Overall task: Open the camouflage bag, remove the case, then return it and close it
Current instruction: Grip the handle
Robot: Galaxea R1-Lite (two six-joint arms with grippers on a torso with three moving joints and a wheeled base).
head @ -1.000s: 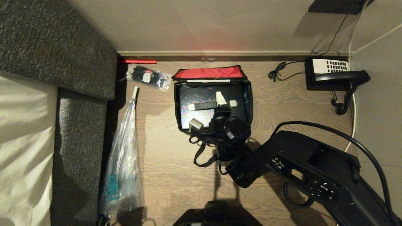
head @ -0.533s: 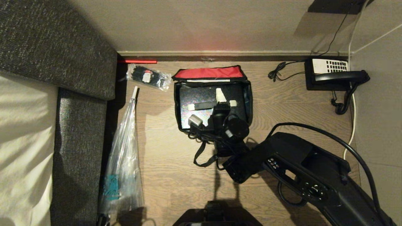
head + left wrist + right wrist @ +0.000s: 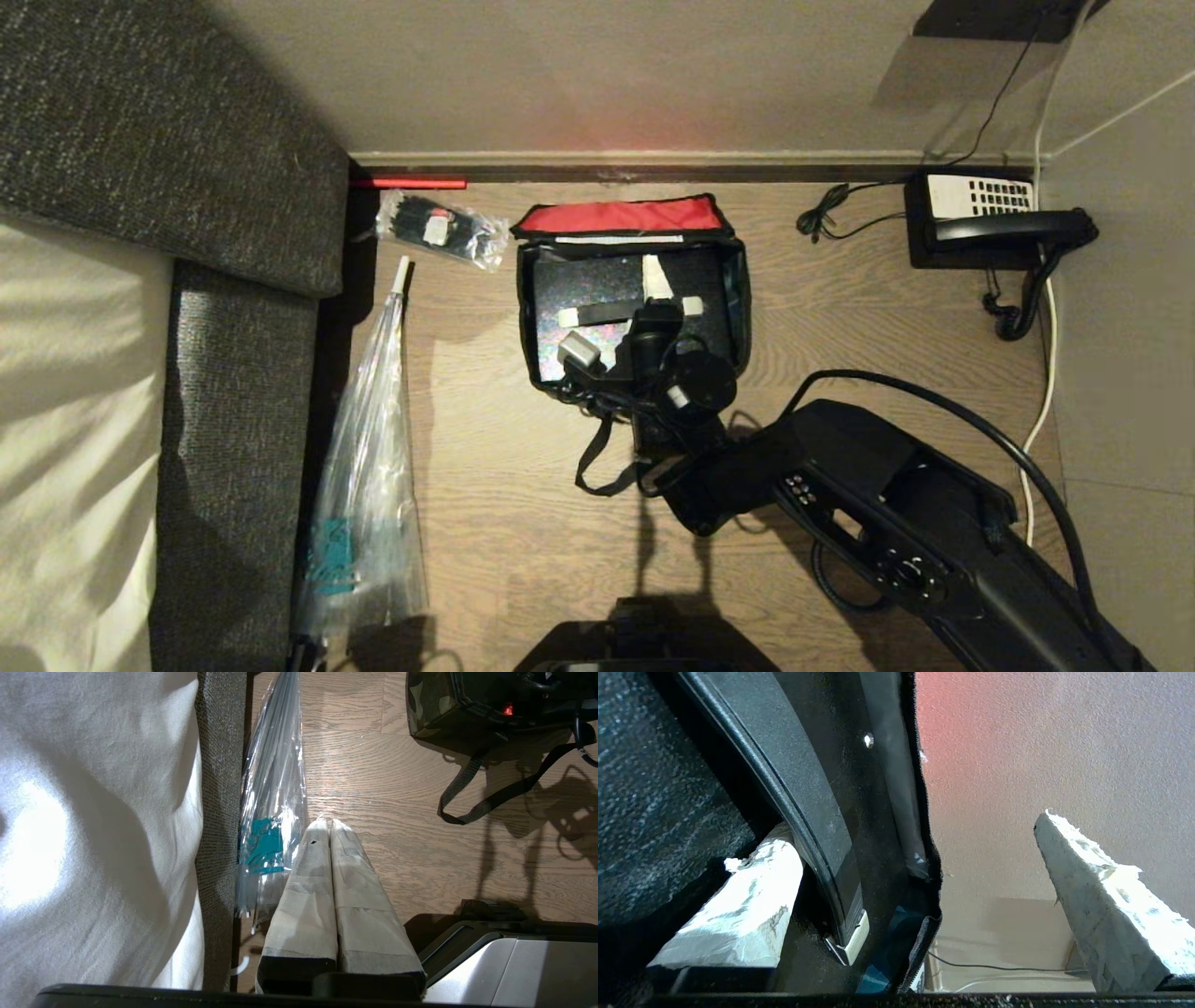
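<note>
Looking down at the floor, I saw one camouflage bag (image 3: 738,308) standing by the wall, its red-lined lid thrown back, and one case (image 3: 597,280) lying flat inside it, filling nearly the whole opening. I judged the bag soft and floppy, the case stiff, fairly heavy and slick on its glittery face, so its single black handle (image 3: 611,313) with white ends was the place to take it. My right pincer (image 3: 658,289) hung over that handle with its fingers spread wide, one to each side of the strap in the wrist view, holding nothing. My left pincer (image 3: 331,828) sat parked low beside the bed, its two taped fingers pressed together and empty.
</note>
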